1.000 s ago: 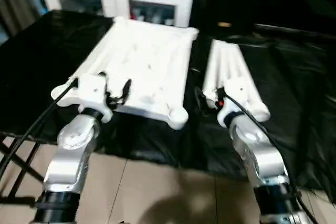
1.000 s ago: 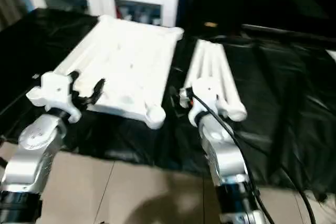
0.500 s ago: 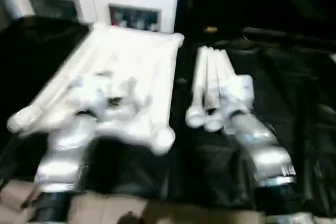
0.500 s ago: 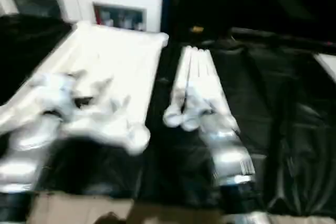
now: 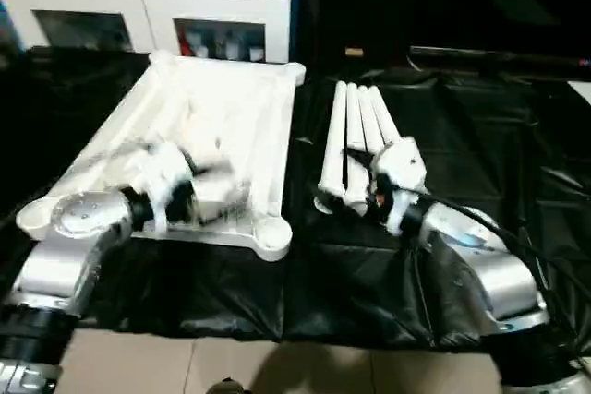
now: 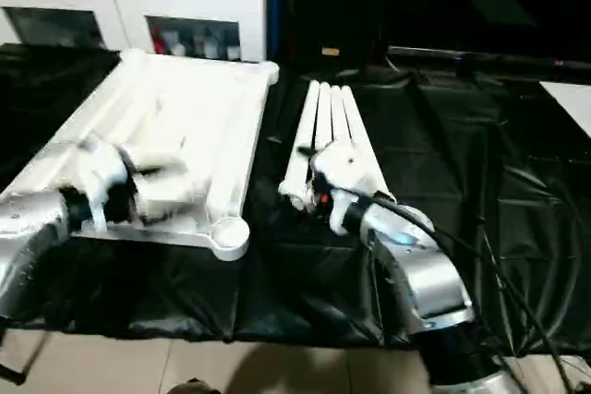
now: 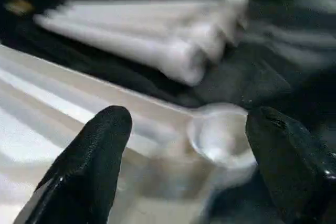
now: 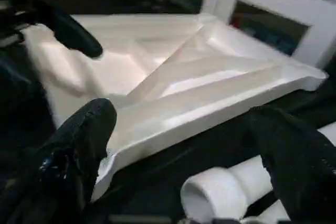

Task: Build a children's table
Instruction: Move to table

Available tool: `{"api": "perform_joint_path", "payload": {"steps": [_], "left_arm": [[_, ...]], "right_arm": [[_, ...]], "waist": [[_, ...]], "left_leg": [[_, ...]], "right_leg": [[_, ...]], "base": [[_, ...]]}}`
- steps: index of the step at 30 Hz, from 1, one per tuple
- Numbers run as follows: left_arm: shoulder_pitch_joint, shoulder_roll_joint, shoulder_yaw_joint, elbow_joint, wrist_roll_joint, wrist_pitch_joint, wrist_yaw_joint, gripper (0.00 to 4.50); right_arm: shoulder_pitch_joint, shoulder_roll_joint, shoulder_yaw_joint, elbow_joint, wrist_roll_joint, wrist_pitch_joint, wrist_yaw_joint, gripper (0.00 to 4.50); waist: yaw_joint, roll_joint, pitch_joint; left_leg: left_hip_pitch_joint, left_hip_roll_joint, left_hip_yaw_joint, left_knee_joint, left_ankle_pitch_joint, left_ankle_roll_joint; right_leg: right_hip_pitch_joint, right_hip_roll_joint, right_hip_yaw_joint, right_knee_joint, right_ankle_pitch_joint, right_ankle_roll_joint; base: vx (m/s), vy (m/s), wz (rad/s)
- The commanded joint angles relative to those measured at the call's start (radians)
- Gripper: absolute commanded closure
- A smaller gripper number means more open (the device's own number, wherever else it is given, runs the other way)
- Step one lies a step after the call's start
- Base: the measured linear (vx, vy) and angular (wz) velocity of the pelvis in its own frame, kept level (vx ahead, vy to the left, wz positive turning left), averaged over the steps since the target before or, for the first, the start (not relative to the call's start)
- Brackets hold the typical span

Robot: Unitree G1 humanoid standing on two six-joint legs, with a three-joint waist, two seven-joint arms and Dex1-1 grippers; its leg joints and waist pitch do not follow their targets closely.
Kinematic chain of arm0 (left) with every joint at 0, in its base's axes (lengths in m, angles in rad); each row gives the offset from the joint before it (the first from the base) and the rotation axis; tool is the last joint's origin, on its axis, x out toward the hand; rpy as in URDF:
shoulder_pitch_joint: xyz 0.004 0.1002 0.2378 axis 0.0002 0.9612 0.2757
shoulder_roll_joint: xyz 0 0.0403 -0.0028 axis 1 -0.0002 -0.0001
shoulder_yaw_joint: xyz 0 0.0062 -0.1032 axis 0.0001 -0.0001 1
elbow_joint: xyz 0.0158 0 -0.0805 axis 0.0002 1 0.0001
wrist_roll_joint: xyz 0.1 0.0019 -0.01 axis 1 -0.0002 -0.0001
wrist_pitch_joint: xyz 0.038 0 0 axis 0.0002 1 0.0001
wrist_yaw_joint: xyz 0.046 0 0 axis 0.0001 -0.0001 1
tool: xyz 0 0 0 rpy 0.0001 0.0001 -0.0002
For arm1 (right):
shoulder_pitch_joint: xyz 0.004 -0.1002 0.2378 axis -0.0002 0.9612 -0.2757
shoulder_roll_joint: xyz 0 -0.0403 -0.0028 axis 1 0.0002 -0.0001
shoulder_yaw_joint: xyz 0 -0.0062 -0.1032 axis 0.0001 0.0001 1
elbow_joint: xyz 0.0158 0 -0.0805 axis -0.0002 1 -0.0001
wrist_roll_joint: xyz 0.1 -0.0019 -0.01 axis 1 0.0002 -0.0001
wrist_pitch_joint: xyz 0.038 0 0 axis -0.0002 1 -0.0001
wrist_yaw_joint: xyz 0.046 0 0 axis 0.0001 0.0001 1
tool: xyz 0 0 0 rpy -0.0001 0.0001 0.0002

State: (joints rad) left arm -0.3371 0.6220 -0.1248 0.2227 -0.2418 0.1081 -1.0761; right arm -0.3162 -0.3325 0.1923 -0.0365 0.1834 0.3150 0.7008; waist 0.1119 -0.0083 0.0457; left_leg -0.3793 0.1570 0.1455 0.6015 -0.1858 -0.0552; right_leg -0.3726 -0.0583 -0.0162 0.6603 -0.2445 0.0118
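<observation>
The tabletop (image 5: 217, 126) lies upside down on the black-covered table (image 5: 462, 108), ribbed side up, over on the left half. You can see a round corner socket (image 5: 271, 231) at its near right corner, and another at the near left one. The four legs (image 5: 355, 140) lie side by side in a tight bundle just right of the tabletop, not touching it, with their flared ends toward the robot.

The left gripper (image 7: 189, 145) hovers over the near part of the tabletop. In the left wrist view its two black fingers (image 7: 92, 161) are spread wide, with nothing between them, and the corner socket sits in the gap beyond them.

The right gripper (image 8: 181, 150) is at the near ends of the legs. Its fingers (image 8: 84, 140) are also wide apart and gripping nothing; one leg end shows just below the gap, and the tabletop lies beyond it. Can't tell if it's actually touching the legs.

Behind the table there's a white cabinet (image 5: 148, 6) with glass doors.
</observation>
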Motion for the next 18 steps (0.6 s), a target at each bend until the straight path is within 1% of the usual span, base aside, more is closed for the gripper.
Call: {"api": "perform_joint_path", "payload": {"steps": [1,2,3,4,5,6,7,8,9,10,11,13,14,15,18], "left_arm": [[-0.033,0.019,-0.029,0.043,0.034,-0.036,-0.050,0.89],[-0.049,0.024,-0.041,0.082,0.055,-0.045,-0.060,0.94],[-0.052,0.025,-0.042,0.088,0.058,-0.047,-0.061,0.94],[-0.067,0.025,-0.045,0.119,0.067,-0.059,-0.071,1.19],[-0.084,0.025,-0.048,0.152,0.079,-0.068,-0.074,1.27],[-0.098,0.027,-0.051,0.177,0.085,-0.078,-0.080,1.30],[-0.098,0.027,-0.051,0.177,0.085,-0.078,-0.080,1.30],[-0.125,0.034,-0.060,0.222,0.082,-0.090,-0.129,1.45],[-0.143,0.039,-0.066,0.250,0.081,-0.096,-0.161,1.61],[-0.152,0.041,-0.069,0.264,0.082,-0.098,-0.177,1.61],[-0.167,0.046,-0.077,0.285,0.087,-0.104,-0.200,1.75],[-0.170,0.047,-0.079,0.290,0.088,-0.106,-0.206,1.80],[-0.190,0.056,-0.098,0.320,0.099,-0.105,-0.256,2.02],[-0.195,0.058,-0.103,0.328,0.101,-0.104,-0.269,2.02],[-0.217,0.059,-0.116,0.366,0.110,-0.106,-0.309,2.30]], "right_arm": [[-0.016,-0.023,0.019,0.011,-0.004,-0.001,0.056,0.00],[-0.020,-0.036,0.032,0.014,-0.004,0.006,0.088,0.00],[-0.020,-0.038,0.034,0.015,-0.004,0.006,0.092,0.00],[-0.024,-0.047,0.043,0.016,-0.005,0.008,0.108,0.00],[-0.024,-0.058,0.054,0.012,-0.001,0.016,0.128,0.00],[-0.024,-0.068,0.064,0.008,0.004,0.021,0.145,0.00],[-0.024,-0.068,0.064,0.008,0.004,0.021,0.145,0.00],[-0.025,-0.081,0.082,-0.001,0.007,0.028,0.174,0.00],[-0.028,-0.086,0.092,-0.002,0.009,0.032,0.189,0.00],[-0.030,-0.088,0.096,-0.003,0.010,0.034,0.197,0.00],[-0.035,-0.093,0.107,-0.003,0.007,0.035,0.211,0.00],[-0.036,-0.095,0.110,-0.003,0.005,0.035,0.214,0.00],[-0.052,-0.098,0.121,0.004,0.004,0.044,0.240,0.00],[-0.057,-0.098,0.123,0.007,0.004,0.048,0.245,0.00],[-0.080,-0.103,0.133,0.019,0.006,0.056,0.269,0.00]], "waist": [[-0.001,0.017,-0.046],[-0.002,0.017,-0.049],[0.000,0.017,-0.050],[-0.001,0.016,-0.055],[0.000,0.017,-0.057],[-0.001,0.016,-0.059],[0.000,0.018,-0.061],[0.000,0.016,-0.062],[0.001,0.016,-0.062],[0.001,0.018,-0.064],[0.001,0.019,-0.065],[0.001,0.018,-0.066],[0.001,0.020,-0.065],[0.001,0.020,-0.067],[0.002,0.024,-0.063]], "left_leg": [[0.024,0.060,-0.020,-0.092,-0.343,-0.060],[0.021,0.060,-0.018,-0.090,-0.314,-0.056],[0.021,0.059,-0.017,-0.090,-0.302,-0.051],[0.019,0.062,-0.016,-0.087,-0.263,-0.045],[0.017,0.060,-0.014,-0.083,-0.233,-0.037],[0.018,0.059,-0.013,-0.082,-0.219,-0.032],[0.017,0.060,-0.012,-0.079,-0.195,-0.025],[0.015,0.060,-0.010,-0.078,-0.181,-0.021],[0.017,0.059,-0.009,-0.078,-0.179,-0.017],[0.018,0.060,-0.008,-0.076,-0.167,-0.013],[0.018,0.061,-0.007,-0.076,-0.156,-0.010],[0.018,0.063,-0.006,-0.076,-0.155,-0.008],[0.020,0.061,-0.004,-0.074,-0.152,-0.004],[0.020,0.062,-0.003,-0.073,-0.147,-0.001],[0.021,0.065,-0.002,-0.075,-0.173,-0.009]], "right_leg": [[0.013,-0.080,0.046,-0.106,-0.251,-0.157],[0.016,-0.079,0.045,-0.101,-0.202,-0.168],[0.017,-0.079,0.043,-0.101,-0.188,-0.169],[0.020,-0.081,0.042,-0.093,-0.128,-0.180],[0.022,-0.077,0.039,-0.090,-0.079,-0.188],[0.023,-0.075,0.039,-0.088,-0.052,-0.192],[0.024,-0.075,0.036,-0.083,0.003,-0.203],[0.026,-0.074,0.034,-0.080,0.037,-0.211],[0.024,-0.073,0.033,-0.080,0.045,-0.214],[0.025,-0.073,0.032,-0.077,0.071,-0.222],[0.026,-0.071,0.031,-0.075,0.096,-0.228],[0.027,-0.075,0.030,-0.072,0.122,-0.238],[0.027,-0.073,0.030,-0.074,0.130,-0.242],[0.028,-0.073,0.030,-0.072,0.139,-0.243],[0.026,-0.077,0.032,-0.074,0.112,-0.249]], "base": [[0.000,0.000,0.00],[0.000,0.000,0.00],[0.000,0.000,0.00],[0.000,0.000,0.00],[0.000,0.000,0.00],[0.000,0.000,0.00],[0.000,0.000,0.00],[0.000,0.000,0.00],[0.000,0.000,0.00],[0.000,0.000,0.00],[0.000,0.000,0.00],[0.000,0.000,0.00],[0.000,0.000,0.00],[0.000,0.000,0.00],[0.000,0.000,0.00]]}}
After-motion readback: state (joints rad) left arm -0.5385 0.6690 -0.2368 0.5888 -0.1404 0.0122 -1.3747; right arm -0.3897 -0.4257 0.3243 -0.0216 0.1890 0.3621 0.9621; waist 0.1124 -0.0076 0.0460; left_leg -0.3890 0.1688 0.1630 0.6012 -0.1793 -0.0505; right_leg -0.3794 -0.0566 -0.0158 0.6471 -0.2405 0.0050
